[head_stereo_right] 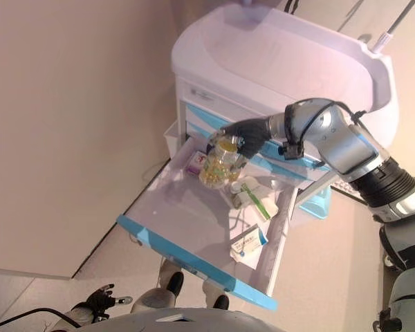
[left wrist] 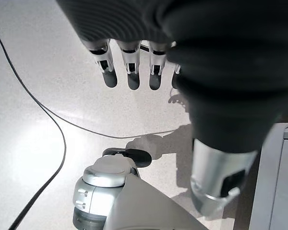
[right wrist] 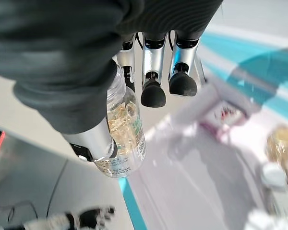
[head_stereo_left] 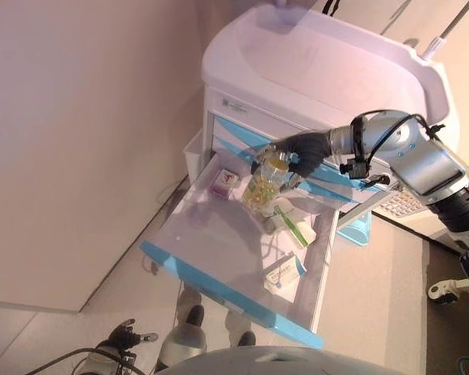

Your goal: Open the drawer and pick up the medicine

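A white cart [head_stereo_left: 320,62] with light-blue drawer fronts stands ahead, and a lower drawer [head_stereo_left: 219,285] is pulled wide open. My right hand [head_stereo_left: 303,150] is shut on a clear medicine bottle [head_stereo_left: 264,181] full of yellow capsules and holds it tilted above the back of the drawer. In the right wrist view the bottle [right wrist: 124,139] sits between the thumb and the fingers [right wrist: 153,91]. My left hand [head_stereo_left: 125,336] hangs low by the floor, its fingers [left wrist: 129,72] straight and empty.
A small pink-and-white box [head_stereo_left: 227,180], a green-and-white pack [head_stereo_left: 289,223] and a white-and-blue box [head_stereo_left: 285,273] lie in the drawer. A plain wall runs along the left. A pale blue bin [head_stereo_left: 358,228] hangs on the cart's right side.
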Robot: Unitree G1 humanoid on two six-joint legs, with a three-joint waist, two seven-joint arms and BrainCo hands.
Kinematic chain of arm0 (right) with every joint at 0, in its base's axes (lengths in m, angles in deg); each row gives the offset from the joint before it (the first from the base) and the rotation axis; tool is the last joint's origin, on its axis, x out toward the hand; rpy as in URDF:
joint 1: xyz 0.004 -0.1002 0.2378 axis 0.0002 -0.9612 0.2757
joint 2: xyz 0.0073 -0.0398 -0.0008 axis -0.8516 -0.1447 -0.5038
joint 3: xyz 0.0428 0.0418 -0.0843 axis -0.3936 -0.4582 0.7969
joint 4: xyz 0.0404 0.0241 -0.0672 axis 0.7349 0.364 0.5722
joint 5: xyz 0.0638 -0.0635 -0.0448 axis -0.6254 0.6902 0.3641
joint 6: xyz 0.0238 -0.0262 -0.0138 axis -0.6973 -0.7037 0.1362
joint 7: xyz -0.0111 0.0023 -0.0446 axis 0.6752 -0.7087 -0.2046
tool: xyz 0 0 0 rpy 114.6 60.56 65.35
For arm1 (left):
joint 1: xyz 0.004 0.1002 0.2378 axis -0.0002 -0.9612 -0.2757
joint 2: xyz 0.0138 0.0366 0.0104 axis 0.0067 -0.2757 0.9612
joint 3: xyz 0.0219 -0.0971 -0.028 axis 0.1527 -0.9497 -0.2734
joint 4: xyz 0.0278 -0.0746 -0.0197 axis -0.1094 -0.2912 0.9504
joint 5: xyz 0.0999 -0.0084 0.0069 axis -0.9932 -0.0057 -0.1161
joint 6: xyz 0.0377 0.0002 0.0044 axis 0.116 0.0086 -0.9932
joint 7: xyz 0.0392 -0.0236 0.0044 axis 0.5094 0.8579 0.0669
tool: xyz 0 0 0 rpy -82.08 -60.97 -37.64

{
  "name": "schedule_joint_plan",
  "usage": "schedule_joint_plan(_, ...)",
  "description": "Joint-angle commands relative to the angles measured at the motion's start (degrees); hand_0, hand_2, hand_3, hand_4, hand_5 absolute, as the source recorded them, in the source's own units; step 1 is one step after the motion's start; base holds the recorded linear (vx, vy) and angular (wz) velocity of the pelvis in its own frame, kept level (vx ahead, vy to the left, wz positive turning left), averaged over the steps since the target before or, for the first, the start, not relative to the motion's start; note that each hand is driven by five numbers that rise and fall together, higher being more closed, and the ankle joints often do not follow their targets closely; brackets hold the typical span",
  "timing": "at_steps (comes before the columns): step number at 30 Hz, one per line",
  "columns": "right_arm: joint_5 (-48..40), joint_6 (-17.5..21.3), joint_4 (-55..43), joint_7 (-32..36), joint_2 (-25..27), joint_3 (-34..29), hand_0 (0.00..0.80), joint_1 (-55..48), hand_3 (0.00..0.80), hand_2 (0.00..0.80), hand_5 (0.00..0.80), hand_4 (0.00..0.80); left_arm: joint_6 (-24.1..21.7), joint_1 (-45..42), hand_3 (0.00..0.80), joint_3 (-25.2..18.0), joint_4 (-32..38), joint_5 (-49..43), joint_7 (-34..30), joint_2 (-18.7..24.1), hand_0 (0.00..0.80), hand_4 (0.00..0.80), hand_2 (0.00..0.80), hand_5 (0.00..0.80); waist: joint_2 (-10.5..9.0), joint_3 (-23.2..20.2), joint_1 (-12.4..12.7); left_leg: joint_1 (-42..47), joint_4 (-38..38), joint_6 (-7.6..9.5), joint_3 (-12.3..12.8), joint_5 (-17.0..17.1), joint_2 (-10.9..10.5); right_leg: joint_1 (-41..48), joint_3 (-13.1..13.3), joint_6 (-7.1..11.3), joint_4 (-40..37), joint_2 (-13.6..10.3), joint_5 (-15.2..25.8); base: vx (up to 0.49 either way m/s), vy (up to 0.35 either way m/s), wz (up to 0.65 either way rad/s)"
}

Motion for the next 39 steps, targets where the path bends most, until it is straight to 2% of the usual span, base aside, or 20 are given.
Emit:
schedule_joint_plan(1,-3.74,0.55,4.55,-8.84,3.64,-2.12,0.8,5.83,0.8,0.8,0.8,0.8,-0.99,-0.47,0.0,0.51,-4.32,-0.12,0.2,0.13,0.0,0.0,0.0,0.0,0.26,-4.19,0.13,0.65,0.02,-0.52,0.06,-4.66,-0.88,0.65,-0.56,2.14,3.08,-0.2,-1.65,0.062,0.015,-0.02)
schedule_joint_plan(5,-5.7,1.76,10.12,-14.64,6.2,-3.8,0.8,7.57,0.8,0.8,0.8,0.8,-1.09,-1.27,0.0,0.12,-4.72,-0.61,-0.01,0.26,0.0,0.0,0.0,0.0,0.33,-4.28,-0.24,1.24,0.24,-0.17,0.24,-5.15,-1.12,0.81,-0.43,2.2,3.61,-0.34,-1.77,0.055,0.0,0.0)
schedule_joint_plan(13,-8.98,1.44,22.07,-23.13,8.84,-3.72,0.8,12.76,0.8,0.8,0.8,0.8,-1.39,-1.7,0.0,0.91,-5.95,-0.42,-0.41,0.79,0.0,0.0,0.0,0.0,0.74,-4.05,-0.07,1.76,0.4,0.2,0.07,-5.56,-1.56,1.19,-0.55,2.04,3.89,-0.3,-2.05,0.028,-0.004,0.0)
schedule_joint_plan(26,-6.86,1.39,44.74,-36.01,9.07,0.82,0.8,22.6,0.8,0.8,0.8,0.8,-0.98,-0.53,0.0,4.38,-5.3,0.65,-0.21,1.24,0.0,0.0,0.0,0.0,1.16,-3.01,2.44,1.68,0.47,0.27,-1.86,-5.64,-2.14,1.75,-2.37,1.86,3.79,-0.47,-2.36,0.013,-0.005,0.06)
schedule_joint_plan(31,-1.83,1.27,52.66,-38.76,9.32,3.17,0.8,26.88,0.8,0.8,0.8,0.8,-1.06,-0.64,0.0,5.22,-5.38,0.78,-0.4,1.6,0.0,0.0,0.0,0.0,1.19,-2.5,3.66,1.54,0.58,0.27,-2.69,-5.59,-2.26,1.91,-3.1,1.76,3.8,-0.45,-2.56,0.021,0.002,0.09)
schedule_joint_plan(39,6.69,-0.34,58.95,-36.76,10.32,9.03,0.8,31.75,0.8,0.8,0.8,0.8,-1.03,-1.31,0.0,5.52,-4.99,0.99,-0.25,2.0,0.0,0.0,0.0,0.0,0.87,-1.74,4.8,1.22,0.67,0.29,-3.44,-5.43,-2.35,1.92,-3.68,1.62,3.93,-0.45,-2.79,0.028,0.003,0.09)
